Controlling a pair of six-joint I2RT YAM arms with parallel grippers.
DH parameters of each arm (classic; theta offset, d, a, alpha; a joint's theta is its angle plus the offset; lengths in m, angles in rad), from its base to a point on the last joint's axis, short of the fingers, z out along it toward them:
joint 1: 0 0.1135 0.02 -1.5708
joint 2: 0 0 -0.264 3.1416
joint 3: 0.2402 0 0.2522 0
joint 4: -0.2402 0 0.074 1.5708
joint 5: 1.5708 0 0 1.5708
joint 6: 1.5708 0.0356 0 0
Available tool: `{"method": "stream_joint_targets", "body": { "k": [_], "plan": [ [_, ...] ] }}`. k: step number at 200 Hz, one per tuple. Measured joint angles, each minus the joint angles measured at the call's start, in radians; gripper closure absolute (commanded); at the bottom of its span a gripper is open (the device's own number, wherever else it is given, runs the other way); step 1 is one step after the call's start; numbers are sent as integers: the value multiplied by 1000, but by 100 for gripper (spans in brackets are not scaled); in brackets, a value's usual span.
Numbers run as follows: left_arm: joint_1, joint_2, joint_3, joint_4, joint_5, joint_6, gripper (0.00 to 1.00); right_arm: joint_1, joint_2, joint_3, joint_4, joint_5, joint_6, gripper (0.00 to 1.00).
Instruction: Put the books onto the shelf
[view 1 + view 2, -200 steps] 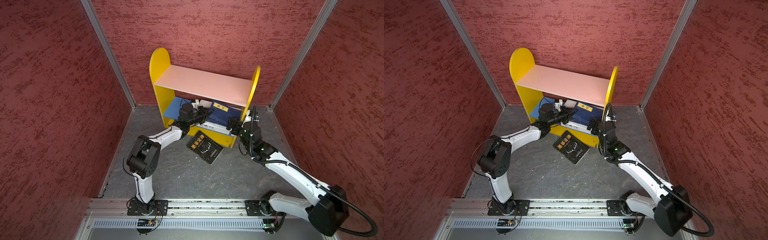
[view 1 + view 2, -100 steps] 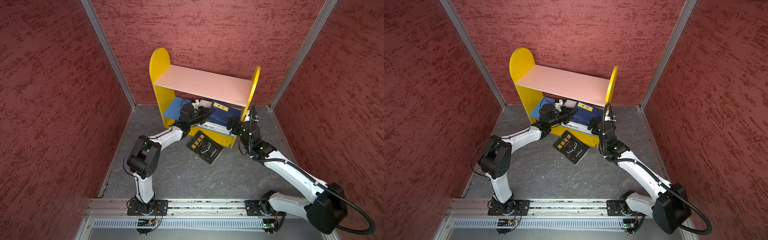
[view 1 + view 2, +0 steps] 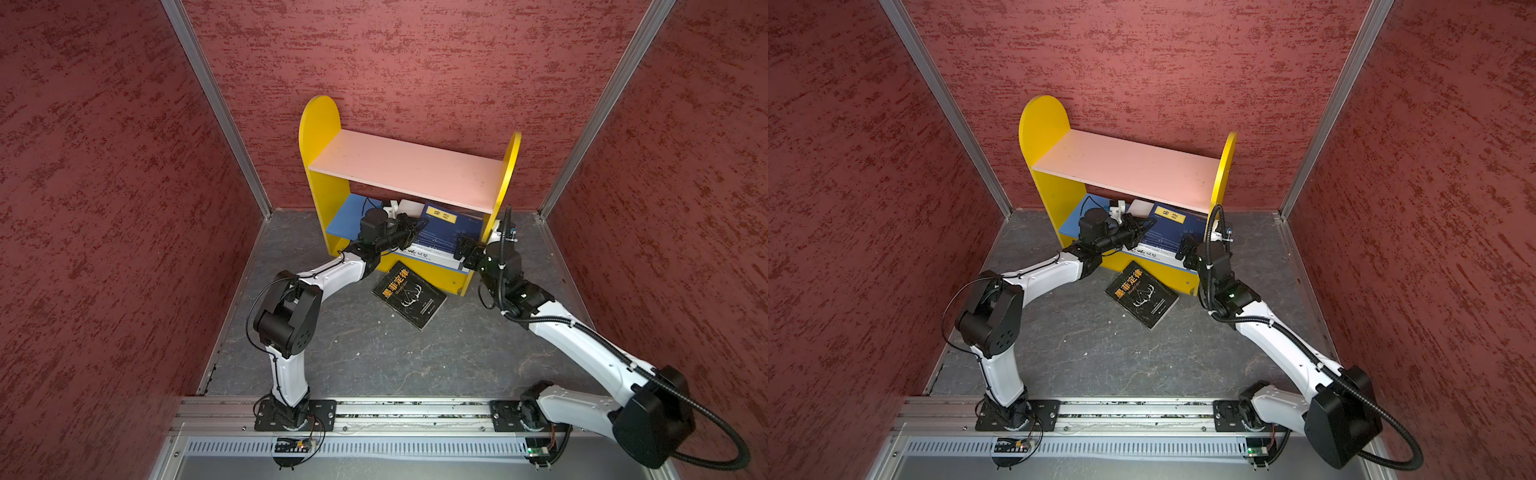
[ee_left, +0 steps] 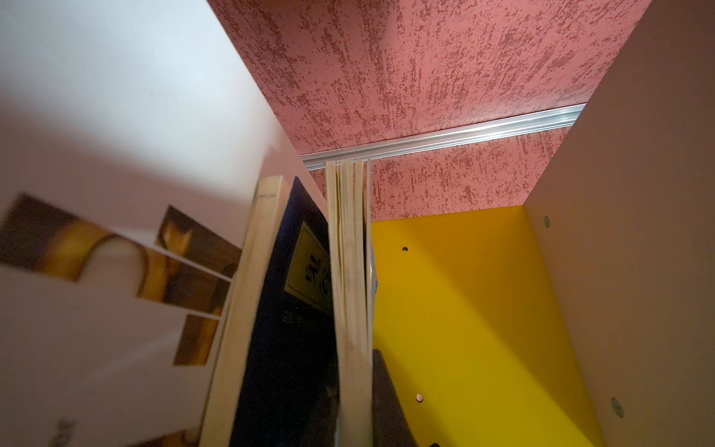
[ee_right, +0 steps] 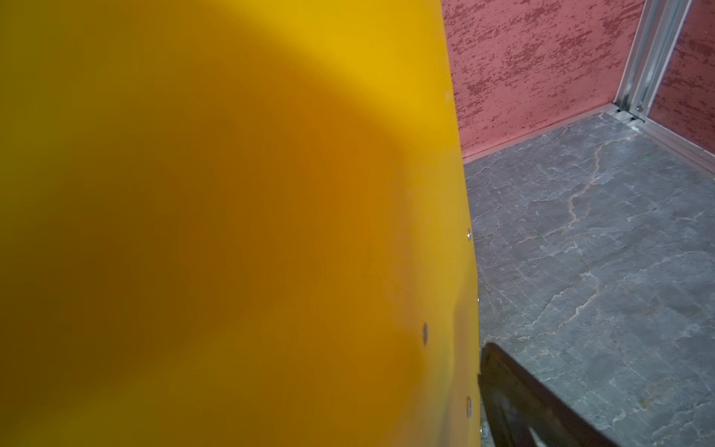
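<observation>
Left gripper (image 3: 409, 227) clenched on thin navy book (image 3: 440, 226), inside lower tier of shelf (image 3: 405, 166), centre of frame; pinch on page edge shown in left wrist view. Right gripper (image 3: 464, 251) spread wide at right yellow side panel (image 5: 232, 193), nothing held. Black book (image 3: 409, 296) seen flat on floor (image 3: 374, 353), just below shelf front. Judged: light paperback, limp, glossy cover likely slippery; best gripped near spine, where stiffest.

Navy and white books (image 3: 441, 233) on the yellow shelf's (image 3: 325, 195) blue lower board (image 3: 348, 212); black orange-lettered book (image 3: 409, 296) on the floor (image 3: 374, 357).
</observation>
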Motion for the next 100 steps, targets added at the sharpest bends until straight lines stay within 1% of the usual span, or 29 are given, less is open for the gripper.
{"method": "stream_joint_targets", "body": {
  "k": [48,100],
  "plan": [
    [7,-1,0,-6,24,-5,100,-2,2,1,-2,-10,5,1],
    [7,-12,-14,-9,27,-8,100,-2,-2,7,-27,-10,5,1]
  ]
}}
